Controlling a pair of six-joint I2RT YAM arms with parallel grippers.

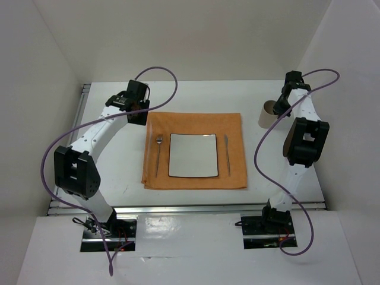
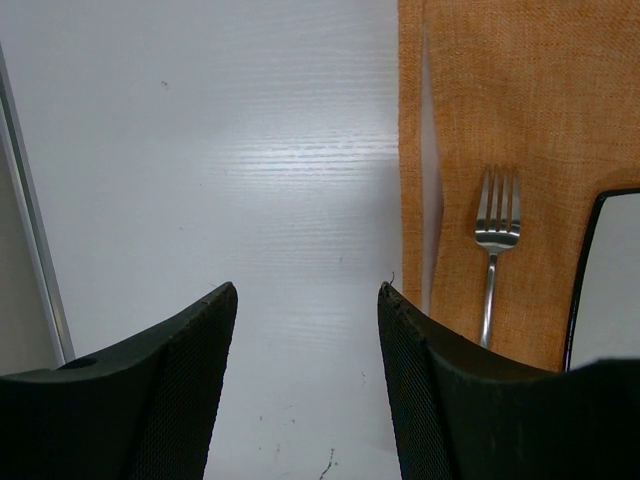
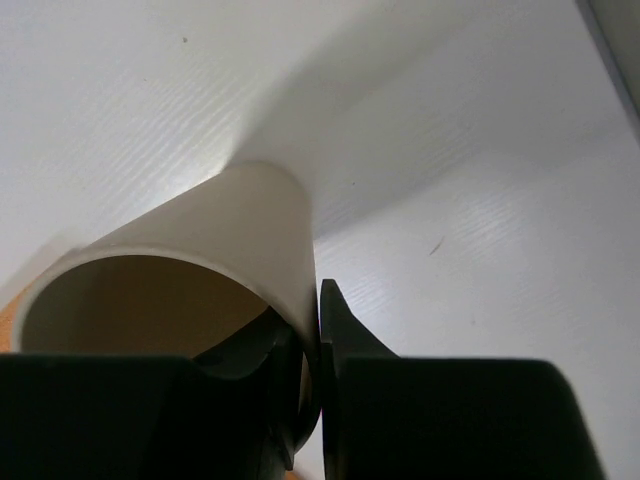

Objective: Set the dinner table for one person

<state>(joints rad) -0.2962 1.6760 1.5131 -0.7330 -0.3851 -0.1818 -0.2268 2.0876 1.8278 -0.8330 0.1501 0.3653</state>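
On the white dinner table [image 1: 119, 166] lies an orange cloth [image 1: 196, 122] with a square white plate [image 1: 193, 155] in its middle, a fork [image 1: 158, 153] to its left and a knife [image 1: 227, 155] to its right. My left gripper [image 1: 138, 113] hovers open and empty over bare table just left of the cloth's far left corner; the fork [image 2: 494, 240] and the cloth [image 2: 520, 100] show in its wrist view. My right gripper [image 1: 278, 105] is shut on the wall of a beige cup [image 1: 266, 114] standing right of the cloth; one finger is inside the cup [image 3: 230, 225], one outside.
Aluminium rails run along the table's left edge [image 1: 82, 101] and near edge [image 1: 190, 209]. White walls enclose the table on the left, back and right. Purple cables loop above both arms.
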